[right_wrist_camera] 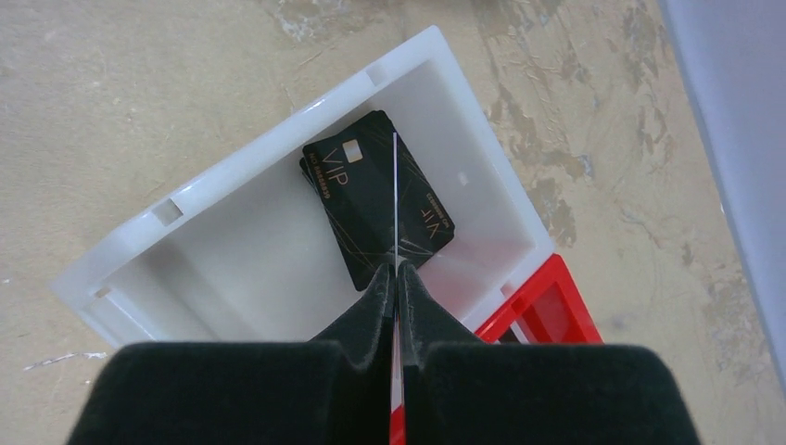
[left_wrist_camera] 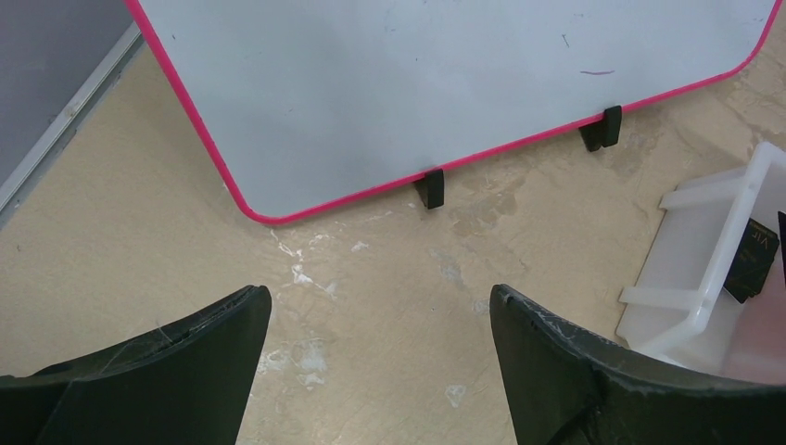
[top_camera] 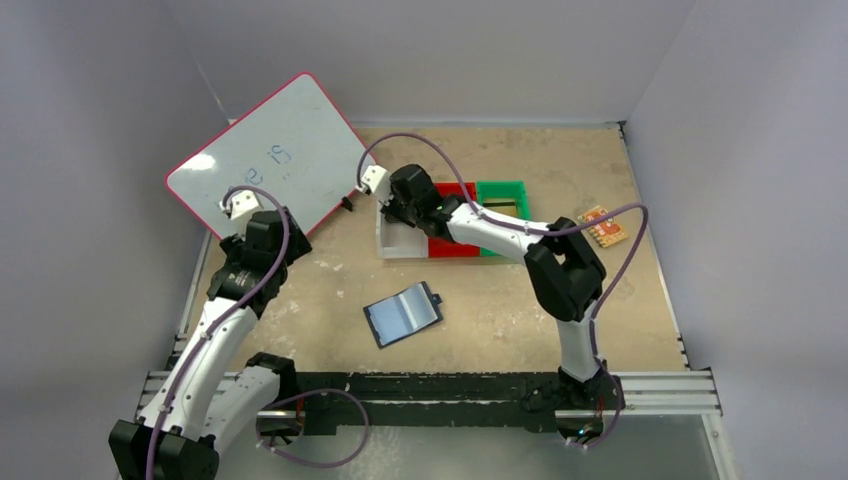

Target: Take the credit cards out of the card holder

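The card holder (top_camera: pixel 403 313) lies open on the table, navy outside and pale shiny inside, its snap tab at the right. My right gripper (top_camera: pixel 392 208) (right_wrist_camera: pixel 396 269) hangs over the white tray (top_camera: pixel 400 246) (right_wrist_camera: pixel 278 139) and is shut on a thin card (right_wrist_camera: pixel 396 185) seen edge-on. Black "VIP" credit cards (right_wrist_camera: pixel 357 199) lie stacked in the tray under it. My left gripper (top_camera: pixel 270 232) (left_wrist_camera: pixel 380 301) is open and empty, high over bare table near the whiteboard's lower edge. From the left wrist view I see a black card (left_wrist_camera: pixel 753 260) in the tray (left_wrist_camera: pixel 704 278).
A pink-rimmed whiteboard (top_camera: pixel 270 150) (left_wrist_camera: pixel 445 83) stands tilted at the back left on black feet. A red bin (top_camera: pixel 455 248) (right_wrist_camera: pixel 547 297) and a green bin (top_camera: pixel 500 188) sit beside the white tray. An orange patterned piece (top_camera: pixel 603 226) lies at the right.
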You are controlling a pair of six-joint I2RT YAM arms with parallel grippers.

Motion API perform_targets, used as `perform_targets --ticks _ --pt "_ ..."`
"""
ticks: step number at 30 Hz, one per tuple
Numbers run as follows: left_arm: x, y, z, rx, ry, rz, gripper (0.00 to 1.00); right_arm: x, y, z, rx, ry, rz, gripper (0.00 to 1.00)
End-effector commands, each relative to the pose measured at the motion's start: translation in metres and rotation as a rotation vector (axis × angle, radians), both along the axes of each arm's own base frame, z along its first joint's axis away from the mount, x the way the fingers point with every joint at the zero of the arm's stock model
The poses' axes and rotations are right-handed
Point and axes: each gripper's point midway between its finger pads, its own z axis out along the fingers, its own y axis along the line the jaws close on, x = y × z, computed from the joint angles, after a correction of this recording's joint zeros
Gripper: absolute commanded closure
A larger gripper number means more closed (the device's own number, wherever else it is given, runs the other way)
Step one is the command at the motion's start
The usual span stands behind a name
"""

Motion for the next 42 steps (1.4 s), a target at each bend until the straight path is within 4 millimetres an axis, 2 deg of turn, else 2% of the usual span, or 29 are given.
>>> perform_targets --ticks 1,7,15,24,29,35,39,42 --pt "0.003 0.004 0.017 0.004 -0.061 0.014 0.12 0.018 0.001 0.024 -0.076 -0.097 -0.010 1.00" --pt "0.000 0.008 0.023 0.010 -0.073 0.034 0.12 0.029 -0.003 0.001 -0.240 -0.129 0.028 1.00" --pt "-0.003 0.011 0.026 0.012 -0.084 0.045 0.12 0.036 0.003 -0.012 -0.313 -0.174 0.072 1.00" --pt "-0.004 0.011 0.027 0.015 -0.084 0.048 0.12 0.037 0.002 -0.030 -0.409 -0.209 0.111 1.00" --pt "-0.005 0.012 0.027 0.018 -0.081 0.050 0.12 0.035 0.002 -0.034 -0.423 -0.214 0.138 0.92" --pt "-0.004 0.011 0.023 0.019 -0.066 0.044 0.13 0.024 0.009 -0.048 -0.414 -0.163 0.226 0.89" --pt "-0.003 0.010 0.021 0.019 -0.056 0.039 0.13 0.021 0.009 -0.047 -0.400 -0.158 0.233 0.89" --pt "-0.003 0.009 0.020 0.019 -0.053 0.035 0.13 0.017 0.014 -0.038 -0.348 -0.150 0.239 0.86"
